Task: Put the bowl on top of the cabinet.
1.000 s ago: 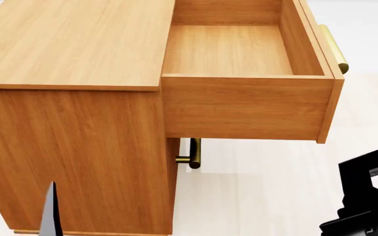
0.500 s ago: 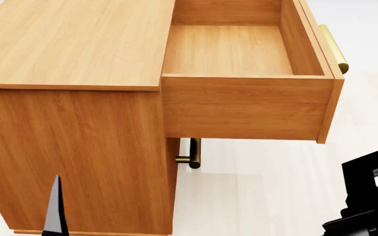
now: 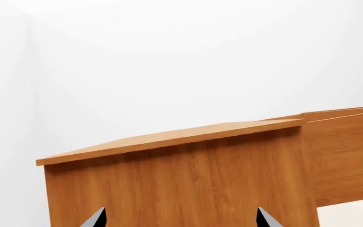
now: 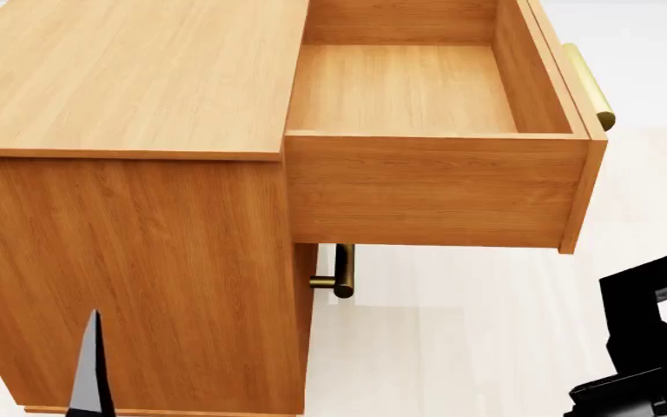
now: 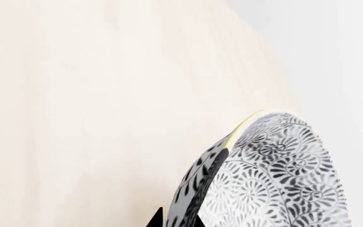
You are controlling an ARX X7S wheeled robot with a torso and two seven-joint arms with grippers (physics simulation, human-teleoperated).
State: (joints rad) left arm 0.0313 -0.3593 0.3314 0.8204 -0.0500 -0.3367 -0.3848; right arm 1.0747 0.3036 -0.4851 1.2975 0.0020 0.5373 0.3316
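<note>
While I check the left wrist view, I see the cabinet (image 3: 188, 184) side on, its flat top edge running across, with the pulled-out drawer (image 3: 345, 151) beyond it. My left hand (image 3: 180, 220) shows only two grey fingertips, well apart with nothing between them, so it is released and empty, facing the cabinet's side panel.

Head view next: cabinet (image 4: 125, 174) fills the left of the frame, top bare where I can see it. Top drawer (image 4: 426, 165) stands open and looks empty, brass bar handle (image 4: 589, 87) on its front. A second brass handle (image 4: 340, 271) shows lower down. One left fingertip (image 4: 88, 369) pokes up low, in front of the cabinet's side. My right arm (image 4: 646, 347) is a black mass low on the right, over pale floor (image 4: 461, 330); the hand itself and the bowl are out of frame there.

Right wrist view: the bowl (image 5: 270, 175) sits right at my right hand (image 5: 181, 220), tilted on edge, patterned inside facing the camera, pale rim up. A dark fingertip lies on its outer wall, so I judge the hand clenched on the rim, though the other finger is hidden. Floor lies behind it.

Step in hand, as I judge it: carrying. Bowl is held low, beside the cabinet, not above it. Next move calls for raising the right arm above the top's level, swinging left past the open drawer, levelling the bowl, then lowering onto the top, not into the drawer.
</note>
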